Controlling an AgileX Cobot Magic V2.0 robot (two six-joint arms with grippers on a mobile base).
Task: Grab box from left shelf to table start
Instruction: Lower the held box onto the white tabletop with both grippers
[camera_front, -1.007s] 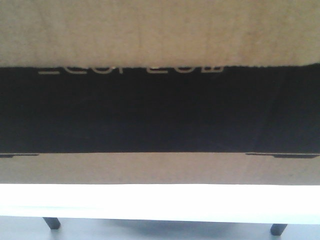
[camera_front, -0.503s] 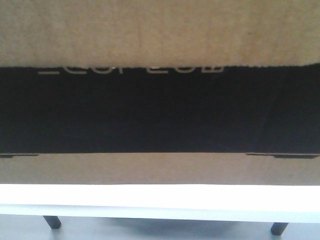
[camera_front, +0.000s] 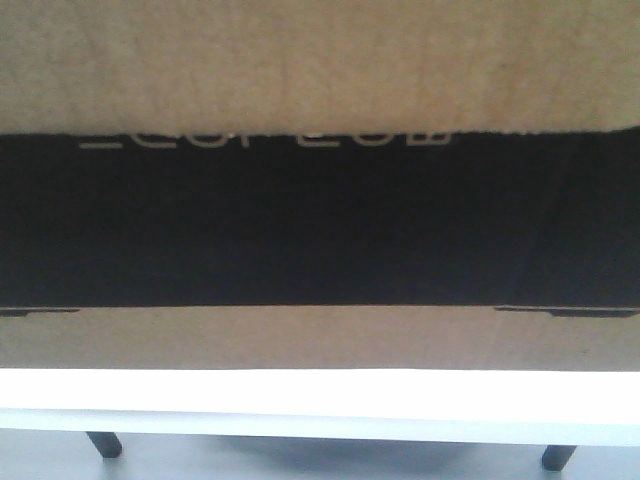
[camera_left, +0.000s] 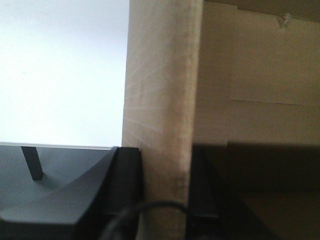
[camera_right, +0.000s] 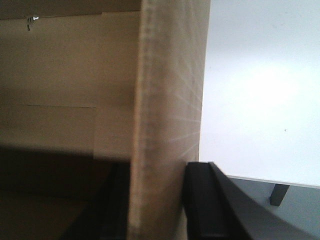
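Note:
The box (camera_front: 320, 60) fills the front view, brown cardboard with a wide black panel (camera_front: 320, 220) carrying partly hidden white lettering. Its bottom edge meets the white table (camera_front: 320, 395). In the left wrist view, my left gripper (camera_left: 162, 185) is shut on an upright wall of the box (camera_left: 160, 90), one dark finger (camera_left: 127, 175) outside and the other inside. My right gripper (camera_right: 155, 200) likewise clamps the opposite wall of the box (camera_right: 167, 100), with its outer finger (camera_right: 200, 200) on the table side. The left shelf is out of view.
Dark table legs (camera_front: 104, 444) (camera_front: 556, 458) show under the tabletop's thin edge, above a grey floor. White tabletop lies beside the box in the left wrist view (camera_left: 60, 75) and the right wrist view (camera_right: 260, 90).

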